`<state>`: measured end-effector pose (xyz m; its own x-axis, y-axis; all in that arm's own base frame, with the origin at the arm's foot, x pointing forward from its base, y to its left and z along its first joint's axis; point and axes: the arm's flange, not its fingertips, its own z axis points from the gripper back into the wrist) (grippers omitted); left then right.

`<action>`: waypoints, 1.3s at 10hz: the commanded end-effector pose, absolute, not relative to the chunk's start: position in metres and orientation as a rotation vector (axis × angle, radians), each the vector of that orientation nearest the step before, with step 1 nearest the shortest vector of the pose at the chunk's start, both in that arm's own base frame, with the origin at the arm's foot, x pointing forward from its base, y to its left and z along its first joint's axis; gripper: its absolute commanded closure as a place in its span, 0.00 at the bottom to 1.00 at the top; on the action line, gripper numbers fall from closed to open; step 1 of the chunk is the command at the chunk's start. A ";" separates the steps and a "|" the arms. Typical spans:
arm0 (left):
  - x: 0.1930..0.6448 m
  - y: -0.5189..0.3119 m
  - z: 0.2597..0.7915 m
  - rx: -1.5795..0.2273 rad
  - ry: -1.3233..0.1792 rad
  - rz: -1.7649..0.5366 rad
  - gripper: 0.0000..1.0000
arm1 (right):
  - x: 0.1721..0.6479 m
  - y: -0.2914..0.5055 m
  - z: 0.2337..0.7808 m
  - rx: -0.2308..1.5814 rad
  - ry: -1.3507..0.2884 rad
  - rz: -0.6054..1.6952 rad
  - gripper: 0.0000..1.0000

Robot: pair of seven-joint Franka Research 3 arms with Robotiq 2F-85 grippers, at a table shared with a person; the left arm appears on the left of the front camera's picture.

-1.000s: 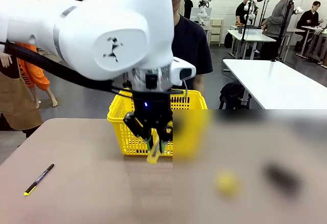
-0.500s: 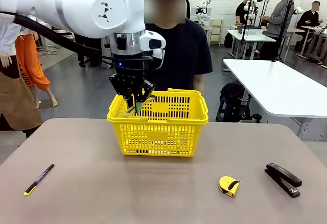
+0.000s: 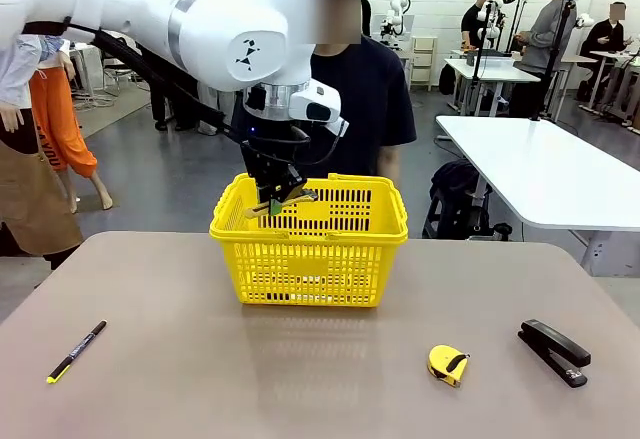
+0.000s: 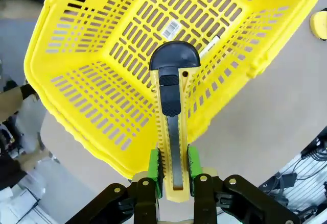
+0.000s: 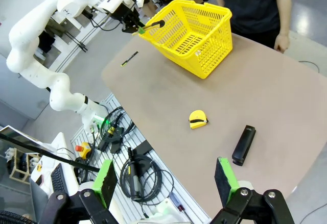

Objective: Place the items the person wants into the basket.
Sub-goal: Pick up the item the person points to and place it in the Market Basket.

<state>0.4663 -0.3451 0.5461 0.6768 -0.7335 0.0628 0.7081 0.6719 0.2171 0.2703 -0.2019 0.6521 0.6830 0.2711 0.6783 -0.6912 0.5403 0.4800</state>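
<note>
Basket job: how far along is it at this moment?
Done: a white marker seems to lie inside the basket. In hand: the left gripper holds the utility knife above it. Left: the pen lies on the table; the right gripper is open.

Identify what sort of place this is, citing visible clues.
Probably a robotics lab: a white robot arm over the table, more white worktables behind, and cables on the floor.

We see glossy yellow plastic on the basket, utility knife yellow plastic with matt black slider and cap, table smooth matt tan, left arm shell glossy white, T-shirt black cloth.
</note>
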 end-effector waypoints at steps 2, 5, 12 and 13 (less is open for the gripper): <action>0.496 -0.342 0.546 0.052 -0.133 -0.710 0.74 | 0.271 -0.202 0.653 0.818 -0.595 0.610 0.00; 0.477 -0.344 0.543 0.165 -0.144 -0.809 0.74 | 0.271 -0.202 0.653 0.818 -0.595 0.610 0.00; 0.542 -0.351 0.512 0.032 -0.046 -0.859 0.74 | 0.271 -0.202 0.653 0.818 -0.595 0.610 0.00; 0.548 -0.349 0.506 0.020 -0.043 -0.864 0.74 | 0.271 -0.202 0.653 0.818 -0.595 0.610 0.00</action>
<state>0.5402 -0.3500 0.4957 0.6682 -0.7433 0.0322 0.7402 0.6685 0.0722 0.2703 -0.2020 0.6521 0.6830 0.2710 0.6783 -0.6911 0.5403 0.4800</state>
